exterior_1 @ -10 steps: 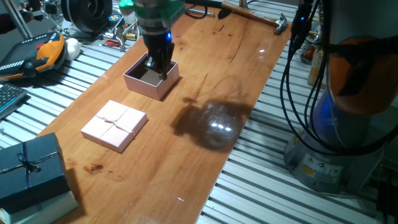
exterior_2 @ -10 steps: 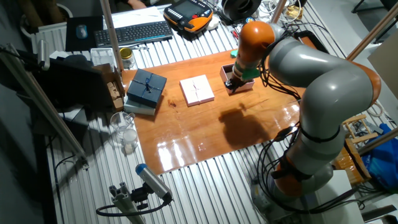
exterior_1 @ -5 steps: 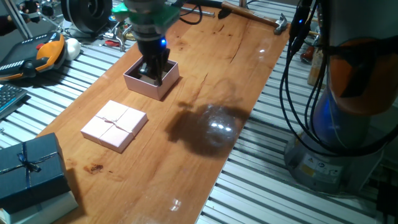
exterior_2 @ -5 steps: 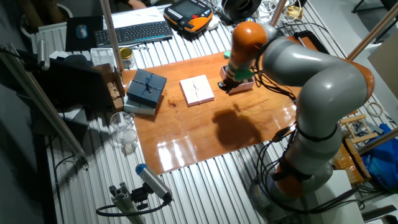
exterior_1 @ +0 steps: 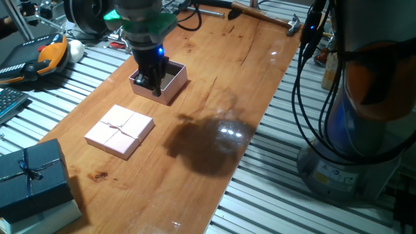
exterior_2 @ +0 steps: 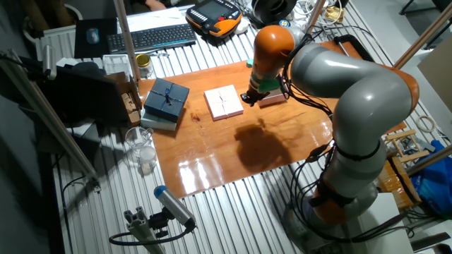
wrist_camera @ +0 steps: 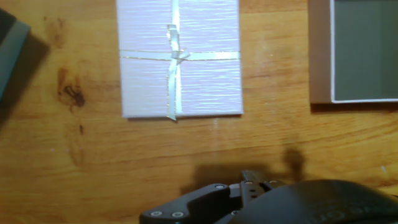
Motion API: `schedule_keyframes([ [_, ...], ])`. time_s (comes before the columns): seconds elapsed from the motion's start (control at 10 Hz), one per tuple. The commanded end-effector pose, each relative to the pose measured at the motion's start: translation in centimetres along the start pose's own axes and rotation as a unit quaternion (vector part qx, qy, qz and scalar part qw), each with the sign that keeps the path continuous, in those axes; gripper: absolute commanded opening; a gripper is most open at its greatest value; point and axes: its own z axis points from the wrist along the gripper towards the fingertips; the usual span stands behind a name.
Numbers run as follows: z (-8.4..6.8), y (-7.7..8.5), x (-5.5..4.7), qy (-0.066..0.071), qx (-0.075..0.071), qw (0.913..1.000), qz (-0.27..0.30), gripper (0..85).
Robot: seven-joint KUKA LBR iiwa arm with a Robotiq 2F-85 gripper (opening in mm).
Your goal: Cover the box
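While the gripper [exterior_1: 154, 79] hangs above the table beside the box [exterior_1: 170, 78], I can't tell whether its fingers are spread or pressed together; they show only as a dark block in both fixed views, and the hand view catches just a dark bit of the housing at the bottom. The open pale pink box sits on the wooden tabletop [exterior_1: 214, 97] off to one side of the fingers. Just beside it, off to the fingers' side, lies the flat pink lid [exterior_1: 119, 130] with its string cross, apart from the box. Further along that way rests a dark blue ribboned box [exterior_1: 29, 175]. The wood is glossy, with glare and the arm's shadow. Ribbed metal decking [exterior_1: 273, 188] surrounds it; a keyboard [exterior_2: 151, 37] and an orange pendant [exterior_2: 214, 13] lie beyond.
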Motion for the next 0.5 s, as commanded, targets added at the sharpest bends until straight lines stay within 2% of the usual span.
schedule_keyframes([
  [0.0,0.05,0.27,-0.16,-0.002,0.003,1.0,0.0,0.0],
  [0.4,0.81,1.12,-0.99,-0.009,-0.002,0.9999,-0.002,0.0],
])
